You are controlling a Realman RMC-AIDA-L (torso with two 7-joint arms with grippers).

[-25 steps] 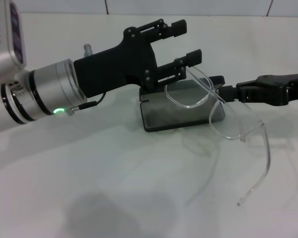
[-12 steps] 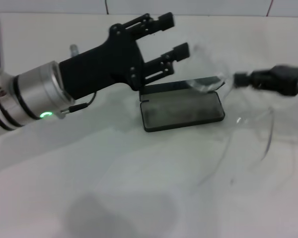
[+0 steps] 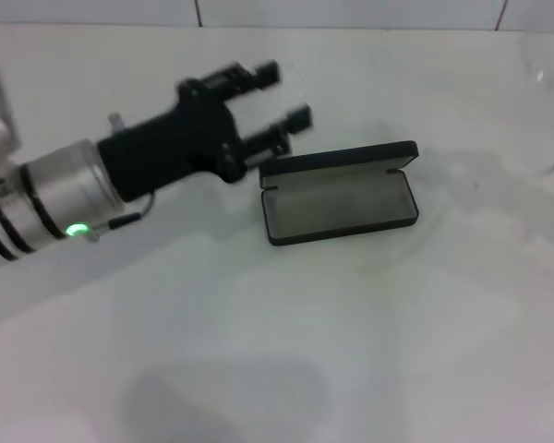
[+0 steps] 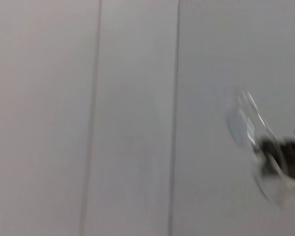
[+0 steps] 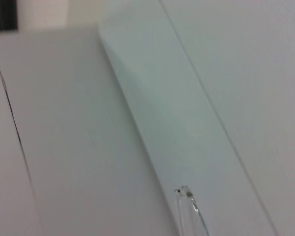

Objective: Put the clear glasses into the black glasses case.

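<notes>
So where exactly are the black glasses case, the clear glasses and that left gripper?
black glasses case [image 3: 342, 205]: head view, on the grey lining of the open lower half.
clear glasses [image 4: 246, 125]: left wrist view, on the blurred transparent lens.
left gripper [image 3: 279, 94]: head view, midway between its two open fingertips.

The black glasses case [image 3: 340, 201] lies open on the table [image 3: 286, 341], near its middle, with the lid standing behind the tray. The left tool [image 3: 275, 95] hovers just left of and behind the case, its fingers spread and pointing right. The clear glasses [image 3: 547, 83] are far to the right, held up by the right gripper, well apart from the case.
</notes>
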